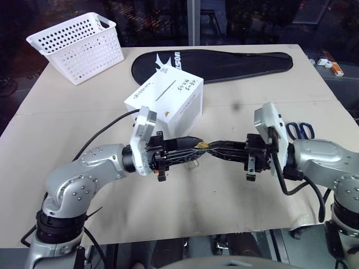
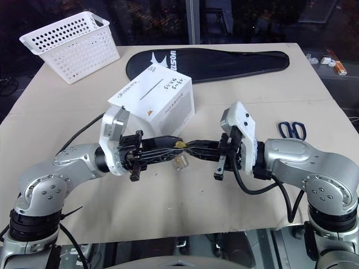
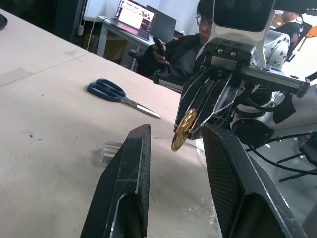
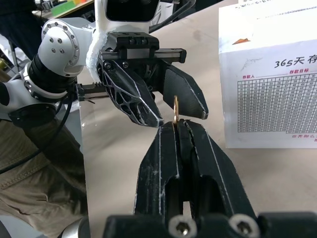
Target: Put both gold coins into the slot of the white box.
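Beige table (image 1: 235, 185) holds scissors (image 3: 116, 93); a person (image 3: 190, 42) sits beyond.

We see a beige table (image 1: 67, 112) carrying a white perforated basket (image 1: 78, 46), a black racket cover (image 1: 224, 64) and blue-handled scissors (image 3: 116, 94). Dark glass lies behind it. Past the table edge, 1 person (image 3: 185, 47) sits near an open laptop (image 3: 136, 15).

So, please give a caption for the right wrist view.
Right hand grips a gold coin between the left hand's open fingers.
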Controlling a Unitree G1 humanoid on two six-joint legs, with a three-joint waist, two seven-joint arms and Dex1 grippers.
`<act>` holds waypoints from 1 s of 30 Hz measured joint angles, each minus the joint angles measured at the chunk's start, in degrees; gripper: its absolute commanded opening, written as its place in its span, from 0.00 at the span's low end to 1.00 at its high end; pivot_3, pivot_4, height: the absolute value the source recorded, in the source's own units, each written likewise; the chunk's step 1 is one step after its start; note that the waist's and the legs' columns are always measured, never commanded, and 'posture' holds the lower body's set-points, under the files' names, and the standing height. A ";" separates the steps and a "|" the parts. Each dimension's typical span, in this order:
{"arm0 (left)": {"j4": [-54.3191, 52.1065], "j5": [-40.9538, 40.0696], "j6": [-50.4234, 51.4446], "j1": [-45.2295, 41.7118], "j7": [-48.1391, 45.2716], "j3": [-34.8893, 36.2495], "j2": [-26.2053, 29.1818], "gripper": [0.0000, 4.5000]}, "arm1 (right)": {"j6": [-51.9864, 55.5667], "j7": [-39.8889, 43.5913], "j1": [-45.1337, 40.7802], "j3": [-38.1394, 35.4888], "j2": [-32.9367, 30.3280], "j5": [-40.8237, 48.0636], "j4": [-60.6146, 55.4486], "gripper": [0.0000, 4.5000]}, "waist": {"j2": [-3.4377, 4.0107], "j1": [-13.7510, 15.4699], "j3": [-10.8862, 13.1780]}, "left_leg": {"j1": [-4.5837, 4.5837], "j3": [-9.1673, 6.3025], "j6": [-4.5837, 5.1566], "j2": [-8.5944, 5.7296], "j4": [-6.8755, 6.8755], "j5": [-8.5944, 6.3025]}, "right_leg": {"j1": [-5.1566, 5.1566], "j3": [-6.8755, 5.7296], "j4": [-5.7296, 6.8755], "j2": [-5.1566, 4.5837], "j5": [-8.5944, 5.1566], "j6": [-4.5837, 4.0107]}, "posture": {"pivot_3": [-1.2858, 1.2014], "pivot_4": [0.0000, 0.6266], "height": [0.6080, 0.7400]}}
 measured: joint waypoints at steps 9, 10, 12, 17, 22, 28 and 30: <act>0.09 -0.05 -0.23 2.08 -2.68 0.42 0.18 0.00 | -1.61 -0.05 1.38 1.26 -1.80 1.97 0.55 0.00 | 0.00 0.03 0.00 | 0.00 0.00 0.00 0.00 0.00 0.00 | 0.00 0.00 0.00 0.00 0.00 0.00 | 0.52 0.24 0.99; 0.09 -0.05 -0.26 2.10 -2.89 0.42 0.16 0.00 | -1.72 -0.06 1.38 1.27 -2.00 2.26 0.55 0.00 | 0.00 0.04 0.00 | 0.00 0.00 0.01 0.00 0.00 0.00 | 0.00 0.00 0.00 0.00 0.00 0.00 | 0.52 0.24 0.99; 0.08 -0.05 -0.47 2.33 -3.02 0.42 -0.03 0.00 | -2.02 -0.11 1.36 1.39 -2.31 2.53 0.55 0.00 | 0.00 0.04 0.00 | 0.00 0.00 0.01 0.00 0.00 0.00 | 0.00 0.00 0.00 -0.01 0.00 0.00 | 0.52 0.24 0.99; 0.05 -0.66 -0.80 2.43 -2.44 1.16 -0.34 0.00 | -3.01 -0.45 0.32 1.90 -2.72 3.29 1.58 0.13 | 0.00 0.00 0.00 | 0.00 0.00 0.01 0.01 0.00 -0.01 | 0.00 0.00 0.00 0.00 0.00 0.00 | 0.52 0.24 0.99; -0.04 -4.73 -0.44 2.44 3.09 6.07 -0.22 0.00 | -4.66 0.02 0.08 0.48 -5.77 3.65 2.02 0.21 | -0.01 0.05 0.01 | -0.01 -0.01 0.01 0.01 0.00 -0.01 | 0.00 0.00 -0.01 -0.02 0.00 0.00 | 0.52 0.24 0.99; -0.40 -13.78 0.15 0.18 15.26 11.75 0.50 0.00 | -8.77 1.90 1.30 -4.17 -11.83 2.18 1.87 0.21 | -0.06 0.20 0.03 | -0.02 -0.02 0.01 0.00 0.01 -0.01 | 0.01 -0.02 -0.01 -0.02 0.00 0.01 | 0.52 0.24 0.99; -0.26 -15.06 -0.12 -3.32 21.98 13.40 0.82 0.00 | -10.75 2.49 1.37 -5.33 -13.34 0.38 1.91 0.21 | -0.07 0.17 0.04 | -0.01 -0.02 0.01 0.00 0.02 0.00 | 0.01 -0.01 0.00 -0.02 0.00 0.01 | 0.52 0.24 0.99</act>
